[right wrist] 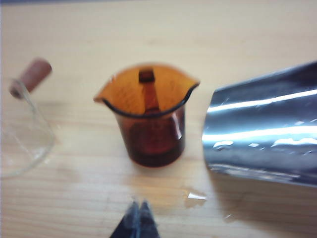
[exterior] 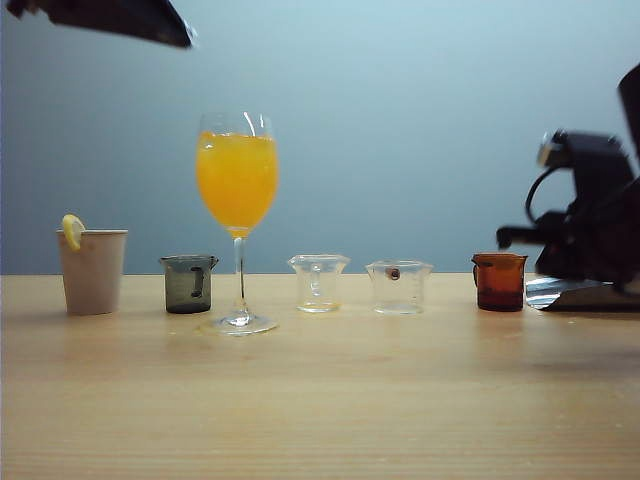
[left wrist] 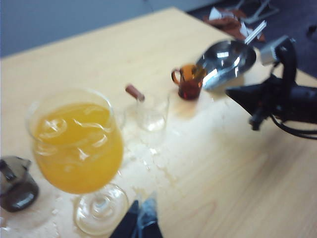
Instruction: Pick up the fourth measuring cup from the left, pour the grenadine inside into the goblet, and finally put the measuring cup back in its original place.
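Two shut grippers, left (left wrist: 141, 218) and right (right wrist: 138, 218), above wet wooden table (exterior: 320, 400).

Matt wood-grain table (exterior: 320, 400), glossy clear goblet (exterior: 238, 180), translucent, perhaps plastic, amber fourth measuring cup (right wrist: 151, 116).

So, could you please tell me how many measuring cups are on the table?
4, in a row: a grey cup left of the goblet, two clear cups right of it, and the amber cup far right. None seems hidden.
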